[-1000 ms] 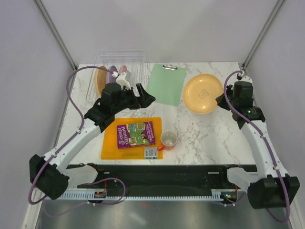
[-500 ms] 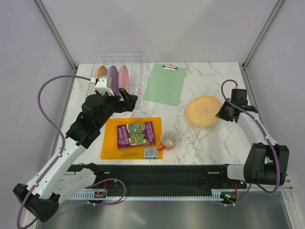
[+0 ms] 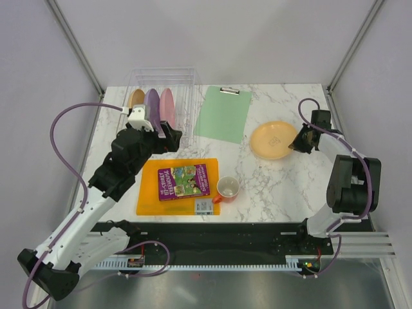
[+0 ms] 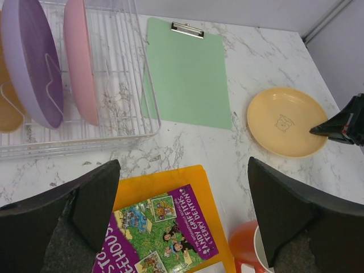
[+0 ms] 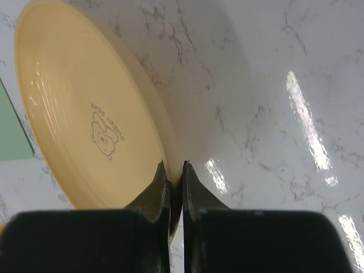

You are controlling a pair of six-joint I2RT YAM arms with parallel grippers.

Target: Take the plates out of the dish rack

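The clear dish rack (image 3: 183,87) at the back left holds three upright plates: orange (image 3: 136,98), purple (image 3: 152,103) and pink (image 3: 167,106). The left wrist view shows the purple plate (image 4: 31,62) and pink plate (image 4: 79,62) in the rack's wire slots (image 4: 136,114). My left gripper (image 4: 182,170) hangs open and empty over the orange board, just in front of the rack. A yellow plate (image 3: 271,140) lies low over the table at the right, slightly tilted. My right gripper (image 5: 173,166) is shut on its right rim (image 5: 162,142).
A green clipboard (image 3: 224,113) lies between the rack and the yellow plate. In front sit an orange cutting board (image 3: 148,193) with a purple-and-green book (image 3: 183,181), a small grey box (image 3: 204,206) and an orange cup (image 3: 228,188). Frame posts stand at the back corners.
My right gripper brought the yellow plate down to the table and shifted it slightly back. My left arm pulled back and leftward, staying open.
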